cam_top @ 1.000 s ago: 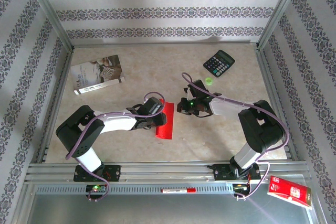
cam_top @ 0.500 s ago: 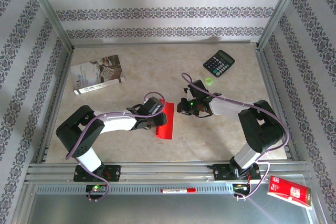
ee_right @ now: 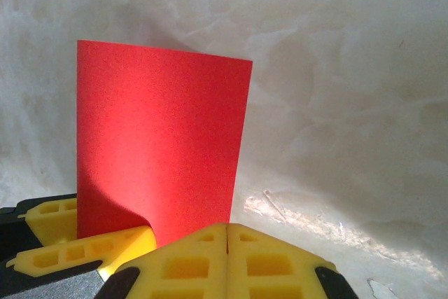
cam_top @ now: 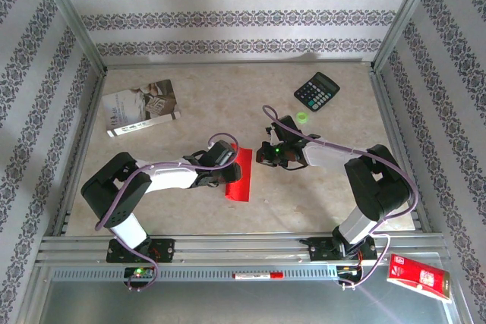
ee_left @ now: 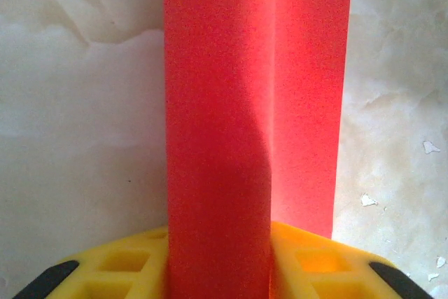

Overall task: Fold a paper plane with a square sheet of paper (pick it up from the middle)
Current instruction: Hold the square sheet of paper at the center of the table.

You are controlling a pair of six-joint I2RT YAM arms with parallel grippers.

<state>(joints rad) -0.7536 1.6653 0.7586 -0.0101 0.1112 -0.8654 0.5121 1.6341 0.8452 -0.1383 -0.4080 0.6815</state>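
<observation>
Table (cam_top: 190,85) is the pale marbled one, boxed in by the frame and patterned walls. Both arms reach in from the near edge and their grippers almost meet in the middle.

The booklet (cam_top: 140,108) lies far left, well apart from everything else.

Then the paper (cam_top: 239,174), the bit I actually care about. It's mid-table, folded into a long red strip, lying right between the two grippers. From the left wrist I see a crease running down its length. One half is in shade and rides over the yellow fingers, the other is brighter and ends at them.

My left gripper (ee_left: 218,271) has the strip's middle in its mouth. From the right wrist, its fingers (ee_right: 84,251) sit either side of the paper with a bit of a gap. Honestly it's not pinching, just loose around it.

The right gripper (ee_right: 227,243) is closed, pads pressed together, tips right at the paper's near edge. Can't tell if they touch it.

The calculator (cam_top: 317,91) is far right. A red packet (cam_top: 419,277) lies off the table by the right base. A tiny green thing (cam_top: 302,117) sits just on the near side of the calculator.
</observation>
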